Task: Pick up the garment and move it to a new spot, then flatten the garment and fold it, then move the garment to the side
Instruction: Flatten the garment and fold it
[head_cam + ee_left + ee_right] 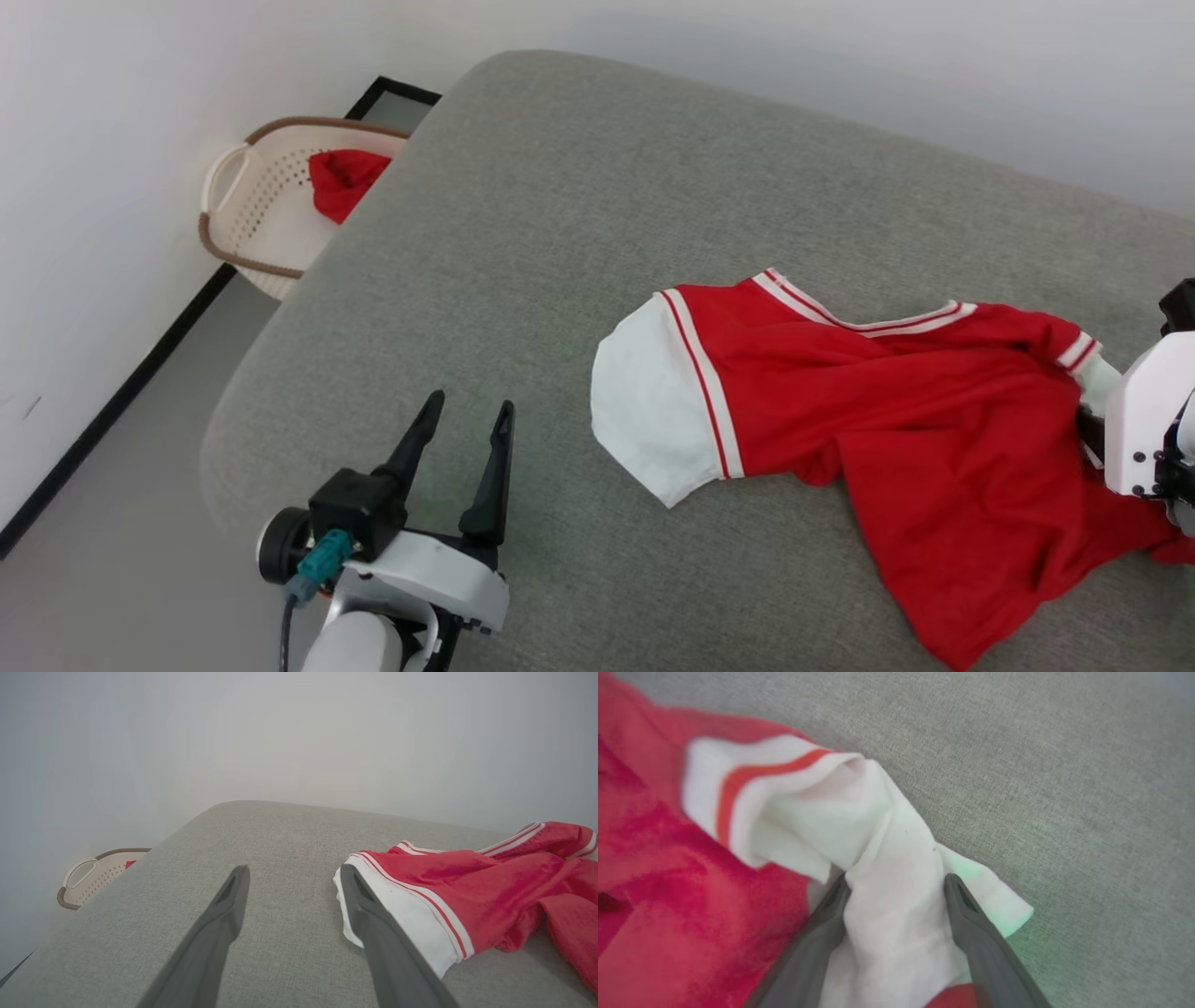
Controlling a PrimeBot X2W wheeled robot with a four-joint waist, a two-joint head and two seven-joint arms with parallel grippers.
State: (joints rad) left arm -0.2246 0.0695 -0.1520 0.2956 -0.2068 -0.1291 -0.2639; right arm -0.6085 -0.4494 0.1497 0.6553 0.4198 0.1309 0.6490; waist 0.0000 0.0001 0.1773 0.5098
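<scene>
The garment [887, 401] lies crumpled on the grey padded surface [560, 233], red body bunched, one white sleeve spread toward the middle. My left gripper [470, 401] stands open above bare padding, to the left of that sleeve, holding nothing. In the left wrist view the left gripper [293, 870] has its right finger overlapping the sleeve edge of the garment [467, 882]. My right wrist housing [1144, 411] sits at the garment's right end. In the right wrist view the right gripper [896, 879] is open, with the other white sleeve [887, 858] bunched between its fingers.
A cream laundry basket [252, 205] with a small red cloth [341, 182] stands on the floor past the surface's far left corner, against the white wall. The basket [88, 879] also appears at the left wrist view's left. The surface's rounded left edge drops to grey floor.
</scene>
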